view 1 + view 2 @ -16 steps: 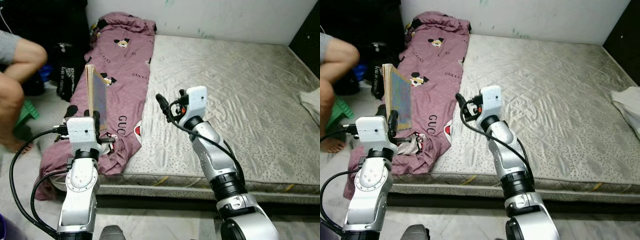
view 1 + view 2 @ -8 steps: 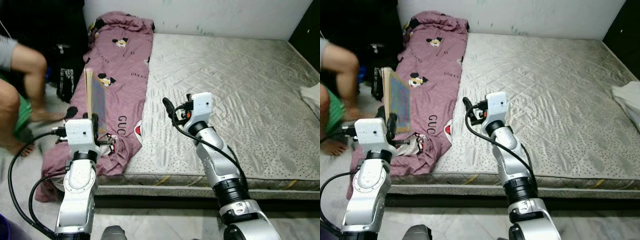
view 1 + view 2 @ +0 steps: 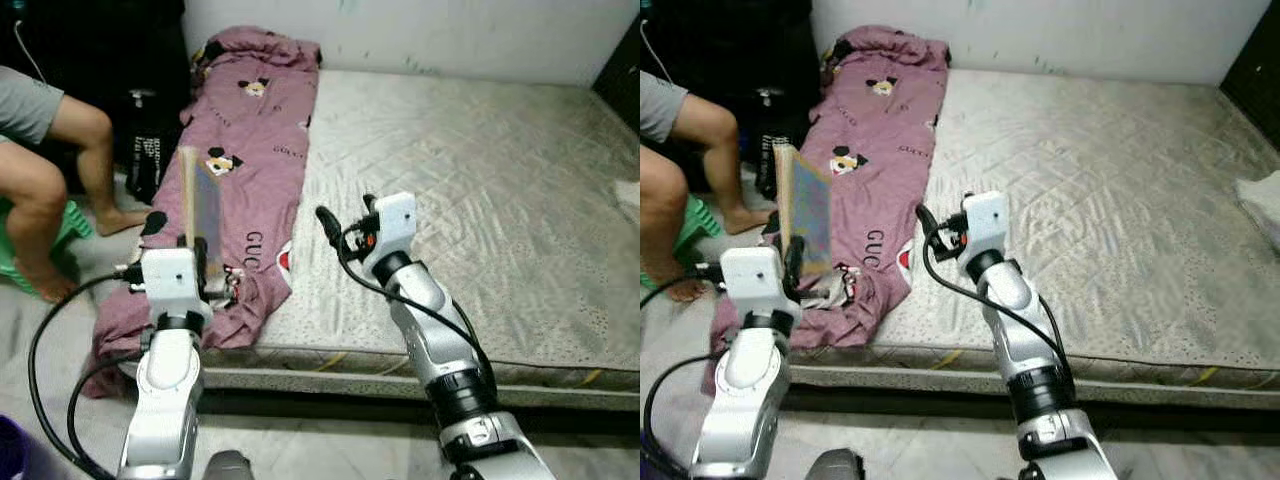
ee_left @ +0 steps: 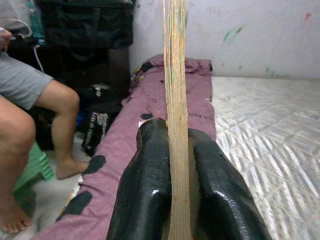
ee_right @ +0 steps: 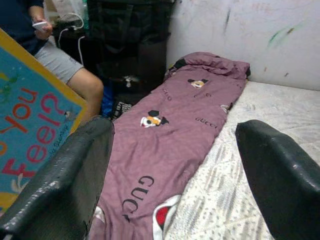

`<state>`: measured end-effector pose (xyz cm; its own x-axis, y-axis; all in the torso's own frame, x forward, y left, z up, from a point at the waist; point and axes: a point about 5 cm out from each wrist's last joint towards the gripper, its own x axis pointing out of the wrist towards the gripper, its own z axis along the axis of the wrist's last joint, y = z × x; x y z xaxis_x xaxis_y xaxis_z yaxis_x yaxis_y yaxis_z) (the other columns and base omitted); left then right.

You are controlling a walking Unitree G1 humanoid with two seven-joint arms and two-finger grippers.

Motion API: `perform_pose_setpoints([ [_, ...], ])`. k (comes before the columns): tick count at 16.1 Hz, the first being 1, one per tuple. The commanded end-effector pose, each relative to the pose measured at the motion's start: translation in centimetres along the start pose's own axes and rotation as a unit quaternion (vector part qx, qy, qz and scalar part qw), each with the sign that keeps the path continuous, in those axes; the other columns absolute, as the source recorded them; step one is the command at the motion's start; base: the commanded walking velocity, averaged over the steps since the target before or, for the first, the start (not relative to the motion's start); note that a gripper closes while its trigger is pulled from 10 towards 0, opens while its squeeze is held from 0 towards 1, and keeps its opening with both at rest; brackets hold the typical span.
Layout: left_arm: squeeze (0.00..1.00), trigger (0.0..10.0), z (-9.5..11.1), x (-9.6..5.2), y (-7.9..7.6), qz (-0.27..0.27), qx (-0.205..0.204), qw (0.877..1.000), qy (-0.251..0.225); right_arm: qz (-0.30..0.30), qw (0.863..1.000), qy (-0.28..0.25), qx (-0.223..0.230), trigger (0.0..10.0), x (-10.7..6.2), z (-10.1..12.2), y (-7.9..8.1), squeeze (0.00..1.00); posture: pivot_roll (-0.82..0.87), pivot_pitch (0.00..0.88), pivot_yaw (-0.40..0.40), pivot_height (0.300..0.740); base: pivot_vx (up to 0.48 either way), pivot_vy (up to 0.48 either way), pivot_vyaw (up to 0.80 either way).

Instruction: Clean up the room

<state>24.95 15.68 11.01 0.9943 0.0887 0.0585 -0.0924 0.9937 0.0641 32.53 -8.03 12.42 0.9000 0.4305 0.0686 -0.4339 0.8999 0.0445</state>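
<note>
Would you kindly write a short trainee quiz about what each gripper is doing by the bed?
1. True or false: the left gripper is shut on the thin book with a blue cover, held upright on edge.
2. The open right gripper hovers over: A) the grey quilted mattress B) a green stool C) a black bag.
3. Fill in: the mauve cartoon-print blanket lies along the mattress side nearer the seated ____.

Key: 1 true; 2 A; 3 person.

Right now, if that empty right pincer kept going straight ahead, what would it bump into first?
Probably the white wall behind the mattress; the open right pincer points roughly level towards it. Depth is unclear.
</note>
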Motion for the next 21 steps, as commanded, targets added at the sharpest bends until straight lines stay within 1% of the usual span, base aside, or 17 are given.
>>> perform_pose_setpoints([
  [1, 0.0, 10.0, 1.4, -0.3, -0.1, 0.007, -0.001, 1.0, -0.031, 0.011, 1.0, 0.011, 0.004, 10.0, -0.2, -0.4, 0.3, 0.0, 0.0, 0.0, -0.069, 0.74, 0.0, 0.0, 0.0],
  [3, 0.0, 10.0, 1.3, -0.6, 0.0, 0.016, -0.006, 1.0, -0.027, 0.017, 1.0, 0.014, 0.004, 10.0, -0.2, -0.4, 0.5, 0.0, 0.0, 0.004, -0.068, 0.74, 0.0, 0.0, 0.0],
  [6, 0.0, 10.0, 1.1, -0.6, -0.5, 0.005, -0.007, 1.0, -0.023, -0.002, 1.0, 0.01, 0.008, 10.0, -0.3, -0.3, 0.1, 0.0, -0.02, 0.009, -0.039, 0.74, 0.0, 0.0, 0.0],
  [8, 0.0, 10.0, 1.4, 0.3, -1.3, -0.012, 0.009, 0.999, -0.032, -0.029, 1.0, 0.007, 0.008, 10.0, -1.1, -0.3, -0.7, 0.0, -0.07, 0.011, 0.001, 0.74, 0.0, 0.0, 0.0],
  [9, 0.0, 10.0, 1.4, 0.6, -1.6, -0.015, 0.009, 0.999, -0.031, -0.037, 0.999, 0.005, 0.007, 10.0, -1.3, -0.3, -1.0, 0.0, -0.08, 0.012, 0.008, 0.74, 0.0, 0.0, 0.0],
  [11, 0.0, 10.0, 1.3, 1.1, -2.0, -0.027, -0.016, 0.999, -0.022, -0.052, 0.999, 0.003, 0.002, 10.0, -1.7, -0.2, -1.5, 0.0, -0.1, 0.015, 0.025, 0.74, 0.0, 0.0, 0.0],
  [13, 0.0, 10.0, 1.2, 1.1, -2.4, -0.039, -0.013, 0.999, -0.023, -0.055, 0.998, 0.001, -0.001, 10.0, -1.7, 0.0, -1.7, 0.0, -0.11, 0.015, 0.024, 0.74, 0.0, 0.0, 0.0],
  [16, 0.0, 10.0, 1.2, 1.0, -2.4, -0.038, -0.014, 0.999, -0.023, -0.051, 0.999, 0.001, -0.003, 10.0, -1.5, 0.2, -1.6, 0.0, -0.1, 0.015, 0.012, 0.74, 0.0, 0.0, 0.0],
  [18, 0.0, 10.0, 1.2, 0.9, -2.2, -0.034, -0.018, 0.999, -0.024, -0.043, 0.999, 0.003, -0.007, 10.0, -1.3, 0.2, -1.3, 0.0, -0.09, 0.015, 0.005, 0.74, 0.0, 0.0, 0.0],
  [21, 0.0, 10.0, 1.2, 0.8, -1.9, -0.031, -0.013, 0.999, -0.025, -0.033, 0.999, 0.006, -0.014, 10.0, -1.1, 0.1, -1.0, 0.0, -0.07, 0.019, -0.009, 0.74, 0.0, 0.0, 0.0],
])
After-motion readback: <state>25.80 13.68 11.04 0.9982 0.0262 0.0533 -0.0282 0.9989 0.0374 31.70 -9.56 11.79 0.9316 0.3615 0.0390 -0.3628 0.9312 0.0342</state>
